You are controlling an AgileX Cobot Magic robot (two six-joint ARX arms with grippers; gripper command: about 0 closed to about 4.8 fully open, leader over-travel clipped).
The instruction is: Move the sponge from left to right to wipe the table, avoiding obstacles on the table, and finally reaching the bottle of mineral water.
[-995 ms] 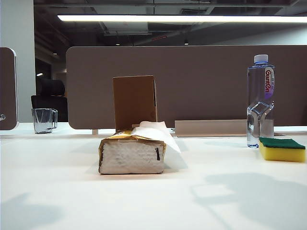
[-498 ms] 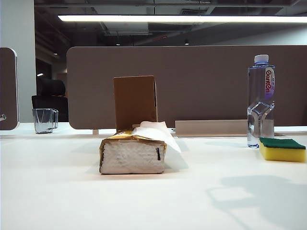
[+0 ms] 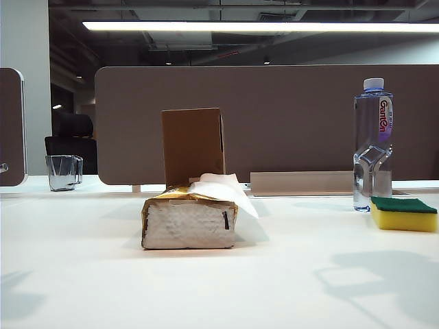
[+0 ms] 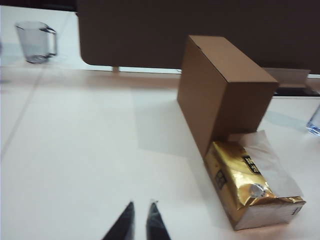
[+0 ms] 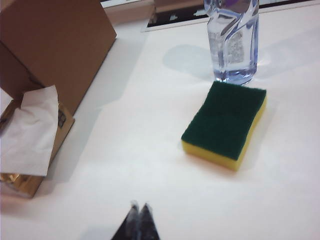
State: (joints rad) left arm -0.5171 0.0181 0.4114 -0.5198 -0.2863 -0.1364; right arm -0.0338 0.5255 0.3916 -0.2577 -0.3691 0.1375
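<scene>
The yellow sponge point(image 3: 403, 212) with its green top lies flat on the white table point(image 3: 274, 288) at the right, just in front of the bottle of mineral water point(image 3: 372, 151). In the right wrist view the sponge point(image 5: 225, 122) sits free beside the bottle point(image 5: 231, 40). My right gripper point(image 5: 139, 205) is shut and empty, well short of the sponge. My left gripper point(image 4: 141, 203) hovers over bare table with its tips nearly together and nothing between them. The gold tissue pack point(image 4: 250, 192) lies off to its side. Neither gripper shows in the exterior view.
The tissue pack point(image 3: 190, 219) lies mid-table with a sheet sticking out. The upright brown cardboard box point(image 3: 193, 145) stands right behind it. A clear glass mug point(image 3: 63, 171) stands far back left. A grey partition runs along the table's far edge.
The arm shadows on the front of the table have slid outward, the right one rightward, the left one toward the left edge. Sponge, bottle, box and tissues have not moved.
</scene>
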